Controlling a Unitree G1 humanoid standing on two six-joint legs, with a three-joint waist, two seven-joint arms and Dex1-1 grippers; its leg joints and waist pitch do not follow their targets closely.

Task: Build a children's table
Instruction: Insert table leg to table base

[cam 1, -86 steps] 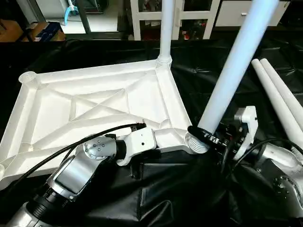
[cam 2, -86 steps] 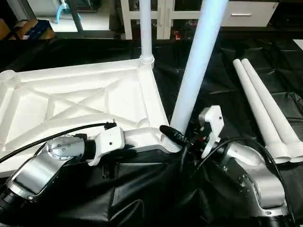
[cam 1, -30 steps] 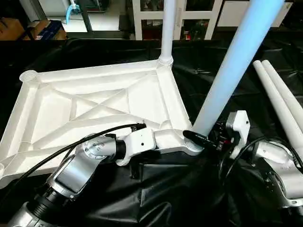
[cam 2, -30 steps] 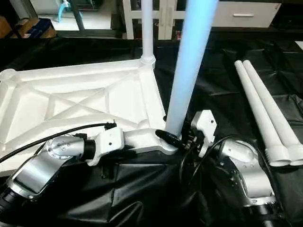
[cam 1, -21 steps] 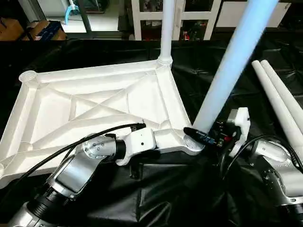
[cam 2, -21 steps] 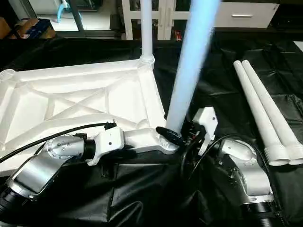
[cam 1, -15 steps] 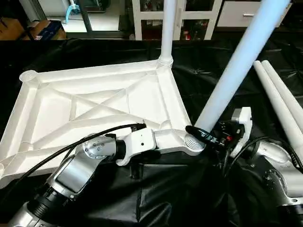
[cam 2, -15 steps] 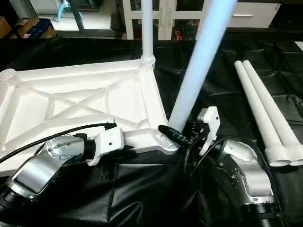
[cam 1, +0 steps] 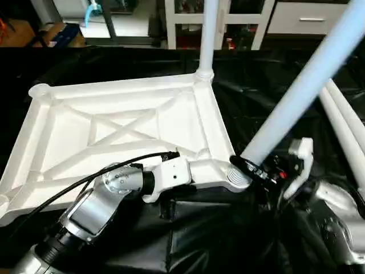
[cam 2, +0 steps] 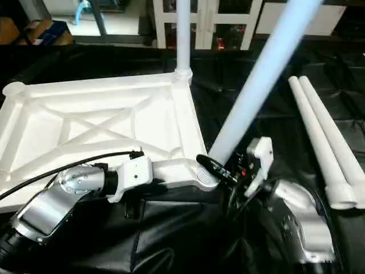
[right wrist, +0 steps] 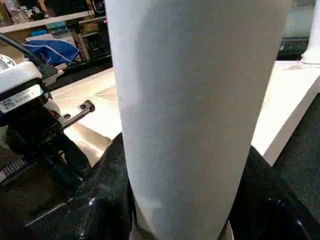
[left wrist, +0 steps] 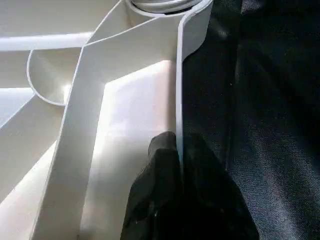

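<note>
Right gripper point(cam 1: 251, 166) is clasping the tilted leg point(cam 1: 302, 94) at centre-right, its foot at the corner socket point(cam 1: 235, 178); left gripper point(left wrist: 179, 150) is pinching the tabletop's point(cam 1: 120, 128) rim.

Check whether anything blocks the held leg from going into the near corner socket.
Nothing visible does. The right end effector grips the leg just above the near corner socket, with its threaded end at the socket mouth. But the leg is tilted, so it is not lined up with the socket.
</note>
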